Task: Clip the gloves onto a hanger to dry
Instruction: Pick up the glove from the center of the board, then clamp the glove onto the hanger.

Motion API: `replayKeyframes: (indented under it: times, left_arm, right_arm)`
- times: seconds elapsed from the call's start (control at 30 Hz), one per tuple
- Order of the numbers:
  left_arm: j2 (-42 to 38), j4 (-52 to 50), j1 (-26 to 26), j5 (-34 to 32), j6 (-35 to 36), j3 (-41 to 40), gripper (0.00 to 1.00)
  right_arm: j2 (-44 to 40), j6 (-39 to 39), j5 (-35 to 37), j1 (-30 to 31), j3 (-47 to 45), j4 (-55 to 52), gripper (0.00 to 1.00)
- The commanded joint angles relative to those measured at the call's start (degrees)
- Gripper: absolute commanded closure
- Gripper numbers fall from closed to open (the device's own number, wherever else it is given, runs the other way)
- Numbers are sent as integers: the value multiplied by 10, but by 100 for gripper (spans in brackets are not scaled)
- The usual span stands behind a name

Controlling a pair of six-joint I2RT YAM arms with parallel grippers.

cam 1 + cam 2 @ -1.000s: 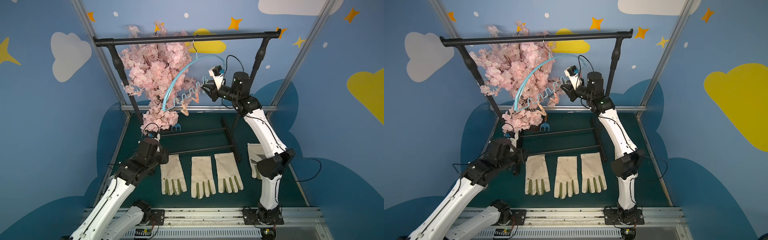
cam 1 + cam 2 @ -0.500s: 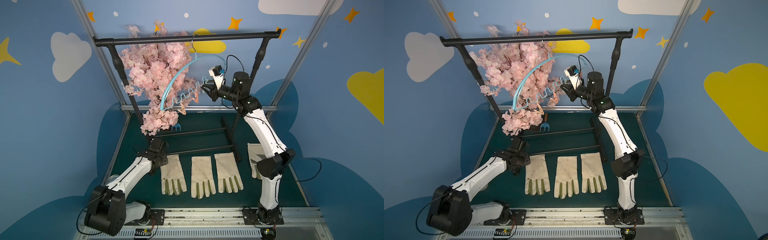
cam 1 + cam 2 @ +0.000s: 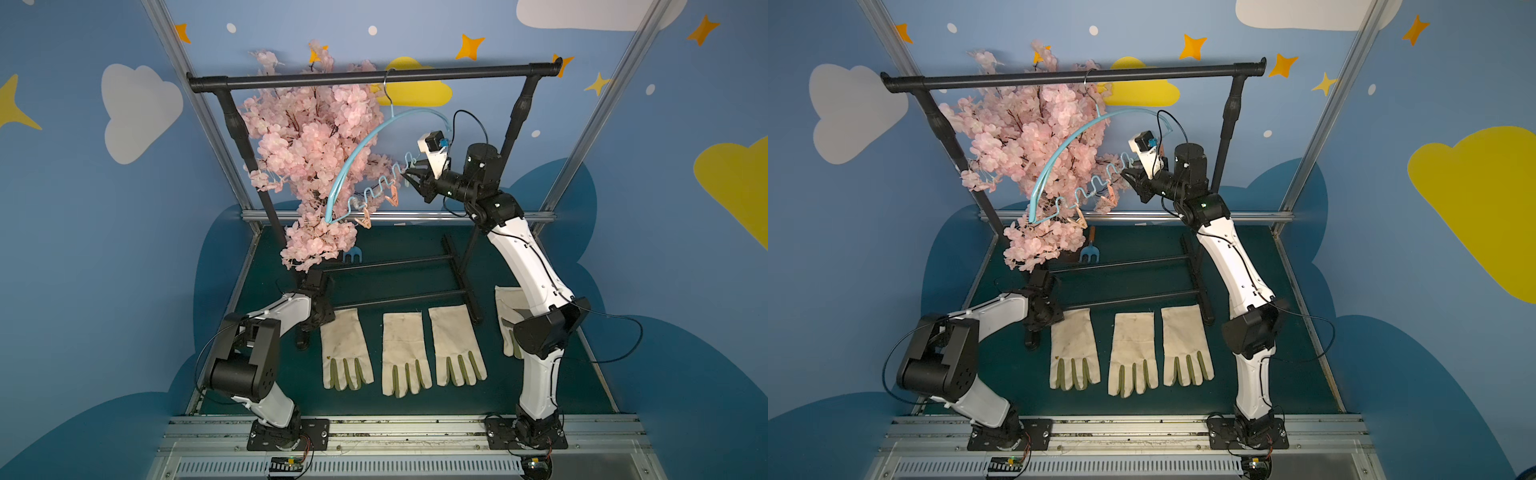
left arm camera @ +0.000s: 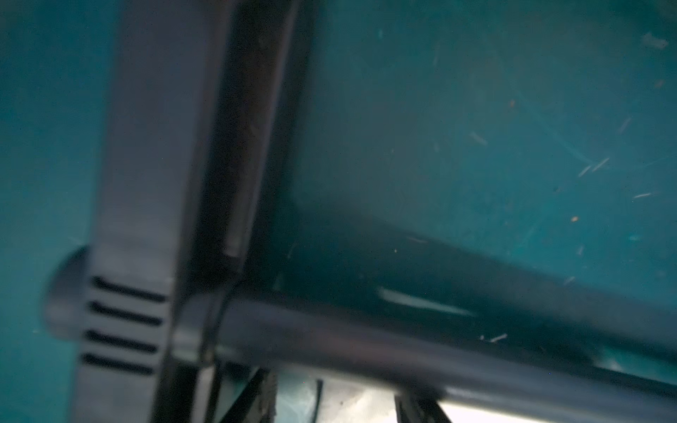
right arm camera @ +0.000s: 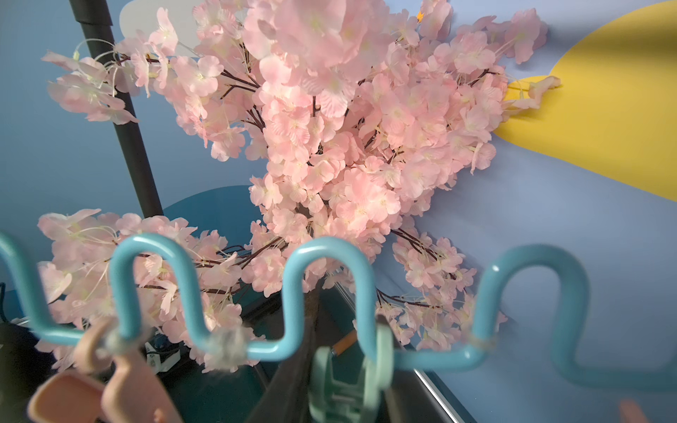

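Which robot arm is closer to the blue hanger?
Right. The right gripper is at the hanger, gripping its green peg; the left gripper is down low beside a glove.

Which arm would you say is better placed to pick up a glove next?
Left: the left gripper sits low beside the cuff of the leftmost glove, while the right gripper is up at the hanger, shut on a green peg.

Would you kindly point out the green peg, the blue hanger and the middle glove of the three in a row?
green peg (image 5: 346, 393): right wrist view, its body.
blue hanger (image 5: 326, 244): right wrist view, top of a wavy-bar loop.
middle glove (image 3: 402, 349): a top view, centre of its cloth.
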Motion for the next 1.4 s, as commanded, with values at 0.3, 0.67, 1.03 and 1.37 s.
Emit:
replayKeyframes:
  times: [0.3, 0.67, 1.03, 1.37]
  left_arm:
    - [0, 28, -1, 29, -2, -26, 97]
    - [-241, -7, -72, 13, 73, -38, 97]
    - [-339, 110, -72, 224, 181, 46, 97]
    - [-204, 213, -54, 376, 162, 176, 97]
  right_arm:
    - [4, 7, -9, -3, -1, 18, 73]
    - [-7, 17, -16, -10, -7, 23, 73]
    - [-22, 76, -65, -30, -32, 72, 73]
    - [-20, 119, -107, -40, -30, 99, 73]
